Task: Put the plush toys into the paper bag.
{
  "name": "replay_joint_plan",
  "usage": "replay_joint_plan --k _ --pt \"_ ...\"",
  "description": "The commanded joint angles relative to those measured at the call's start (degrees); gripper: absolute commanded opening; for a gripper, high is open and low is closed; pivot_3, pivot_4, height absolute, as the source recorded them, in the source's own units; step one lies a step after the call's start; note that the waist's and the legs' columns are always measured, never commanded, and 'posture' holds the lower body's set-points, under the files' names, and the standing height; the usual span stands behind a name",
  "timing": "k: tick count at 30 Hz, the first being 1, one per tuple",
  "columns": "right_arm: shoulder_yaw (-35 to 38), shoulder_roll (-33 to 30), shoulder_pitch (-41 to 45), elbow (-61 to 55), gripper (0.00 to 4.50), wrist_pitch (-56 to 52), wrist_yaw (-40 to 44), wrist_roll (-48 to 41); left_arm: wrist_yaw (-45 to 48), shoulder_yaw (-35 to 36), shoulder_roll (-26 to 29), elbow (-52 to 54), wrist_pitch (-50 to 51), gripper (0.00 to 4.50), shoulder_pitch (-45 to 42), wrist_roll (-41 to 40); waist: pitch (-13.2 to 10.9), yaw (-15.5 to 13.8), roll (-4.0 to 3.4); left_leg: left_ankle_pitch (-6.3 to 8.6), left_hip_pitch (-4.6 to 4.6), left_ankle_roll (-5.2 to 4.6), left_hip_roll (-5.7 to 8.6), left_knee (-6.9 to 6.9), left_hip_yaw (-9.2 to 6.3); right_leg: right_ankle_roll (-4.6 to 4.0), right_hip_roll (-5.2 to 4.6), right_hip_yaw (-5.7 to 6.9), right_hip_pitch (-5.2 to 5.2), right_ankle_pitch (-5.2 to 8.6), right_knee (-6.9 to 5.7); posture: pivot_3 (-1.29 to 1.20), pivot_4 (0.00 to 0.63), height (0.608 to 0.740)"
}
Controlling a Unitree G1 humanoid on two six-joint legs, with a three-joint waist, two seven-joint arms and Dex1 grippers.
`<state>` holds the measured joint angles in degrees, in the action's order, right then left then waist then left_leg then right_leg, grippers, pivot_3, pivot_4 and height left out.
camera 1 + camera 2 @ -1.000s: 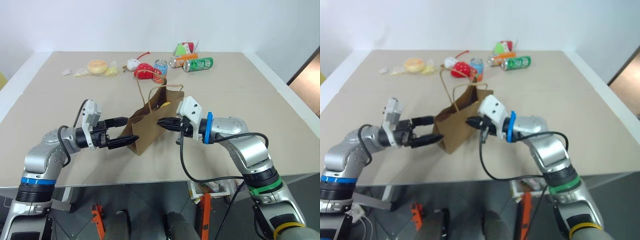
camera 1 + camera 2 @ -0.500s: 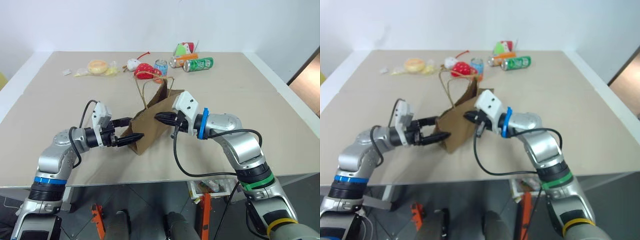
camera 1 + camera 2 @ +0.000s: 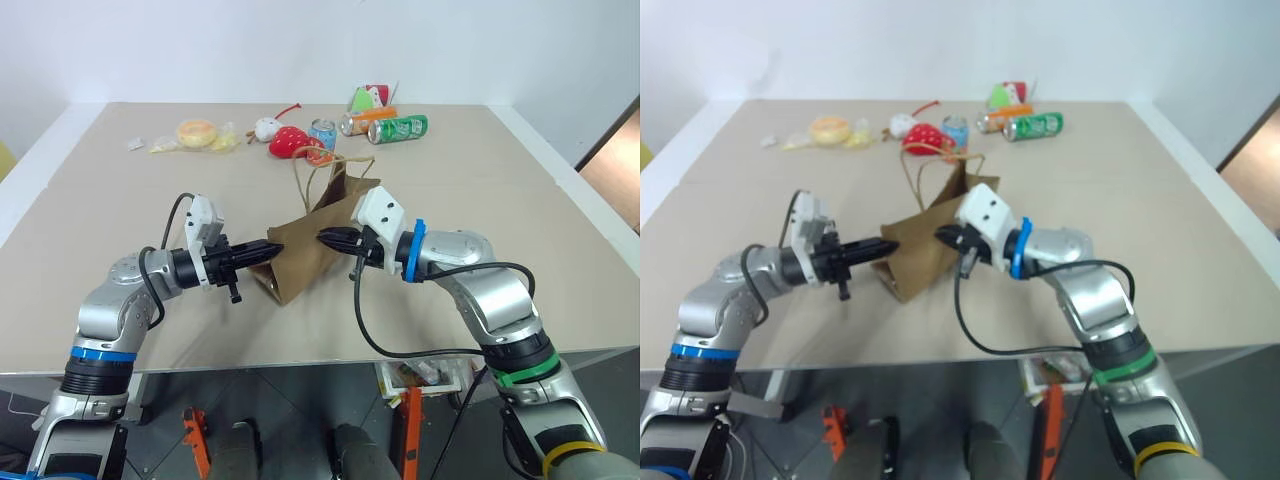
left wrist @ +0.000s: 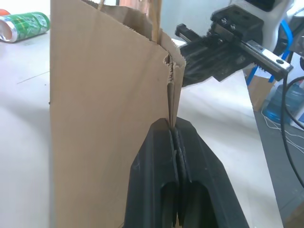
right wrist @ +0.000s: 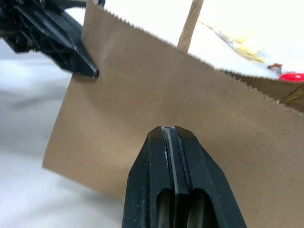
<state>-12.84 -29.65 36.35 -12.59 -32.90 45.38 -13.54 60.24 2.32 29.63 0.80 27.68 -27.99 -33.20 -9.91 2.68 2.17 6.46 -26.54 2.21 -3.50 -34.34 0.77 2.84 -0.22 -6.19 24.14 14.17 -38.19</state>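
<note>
Left gripper clamped on folded side edge of paper bag; fingers pressed together with paper between. Right gripper closed on nothing, tips against opposite bag wall. Bag held tilted at table centre. Beyond bag: white plush, red strawberry toy, three cans.

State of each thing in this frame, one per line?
Bag: tilted on the table, held by the left pincer only, handles up.
Left pincer: shut on the bag's folded edge.
Right pincer: shut, pressing against the bag's side panel.
Green can: lying on its side.
Blue can: upright.
White plush: lying on the table, outside the bag.
</note>
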Motion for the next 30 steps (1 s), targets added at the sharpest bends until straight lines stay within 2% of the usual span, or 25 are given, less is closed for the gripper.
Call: replay_joint_plan --k 1,8,11,13,17,20,24,30 --pt "6.17 -3.06 -1.52 -7.83 0.00 -5.35 3.11 -7.13 0.24 3.00 0.29 2.16 1.55 0.05 -2.40 -3.94 0.00 -0.10 0.00 0.00 -0.03 0.00 0.01 0.00 -0.02 0.01 0.00 0.00 0.01 0.01 0.00 0.00 0.150 0.740" --pt "26.00 -13.64 -6.52 -15.04 0.00 -18.11 9.78 -29.04 8.62 3.89 4.27 -1.86 8.08 0.05 -7.36 -10.03 -0.01 -0.09 0.01 0.00 -0.06 0.00 0.03 -0.02 -0.06 -0.16 -0.02 0.01 -0.04 0.17 0.01 0.00 0.150 0.740" --pt "32.36 -17.30 -6.78 -14.09 0.00 -20.81 9.92 -34.49 15.83 1.29 6.64 -4.09 9.72 0.05 -8.87 -10.22 -0.01 0.13 0.00 0.00 0.02 0.00 0.02 -0.02 -0.05 -0.24 -0.01 0.01 -0.08 0.18 0.01 0.00 0.150 0.740" --pt "34.90 -20.26 -8.07 -13.08 0.00 -20.98 10.33 -35.04 20.17 -1.39 7.53 -6.59 8.31 0.05 -9.91 -7.97 -0.01 0.09 -0.01 0.00 0.04 0.00 0.02 -0.01 -0.04 -0.26 -0.01 0.01 -0.07 0.17 0.00 0.00 0.150 0.740" --pt "35.88 -24.52 -11.87 -12.44 0.00 -19.95 10.33 -33.56 25.80 -5.15 7.18 -14.37 4.42 0.05 -12.93 -3.41 -0.01 0.04 0.00 0.00 0.05 0.00 0.03 -0.02 -0.03 -0.28 -0.02 0.01 -0.08 0.19 0.01 0.00 0.150 0.740" --pt "34.72 -25.04 -14.86 -14.64 0.00 -19.23 9.47 -33.24 26.87 -6.43 5.22 -24.48 -1.42 0.05 -16.09 1.36 -0.01 0.05 -0.01 0.00 0.03 -0.01 0.05 -0.05 -0.04 -0.28 -0.03 0.00 -0.07 0.19 0.01 0.00 0.150 0.740" --pt "33.00 -24.76 -16.99 -16.91 0.00 -18.73 7.61 -33.08 25.53 -4.27 2.62 -38.09 -8.01 0.05 -21.55 5.16 -0.01 -0.01 -0.02 0.00 -0.02 -0.02 0.05 -0.07 -0.04 -0.25 -0.02 -0.01 -0.02 0.18 0.00 0.00 0.150 0.740" --pt "31.98 -25.37 -17.39 -16.90 0.00 -17.99 7.26 -33.01 25.40 -2.66 2.22 -45.76 -12.75 0.05 -25.85 7.80 -0.01 0.03 -0.02 0.00 -0.07 -0.03 0.05 -0.05 -0.05 -0.21 -0.01 0.00 0.01 0.19 0.00 0.00 0.150 0.740"
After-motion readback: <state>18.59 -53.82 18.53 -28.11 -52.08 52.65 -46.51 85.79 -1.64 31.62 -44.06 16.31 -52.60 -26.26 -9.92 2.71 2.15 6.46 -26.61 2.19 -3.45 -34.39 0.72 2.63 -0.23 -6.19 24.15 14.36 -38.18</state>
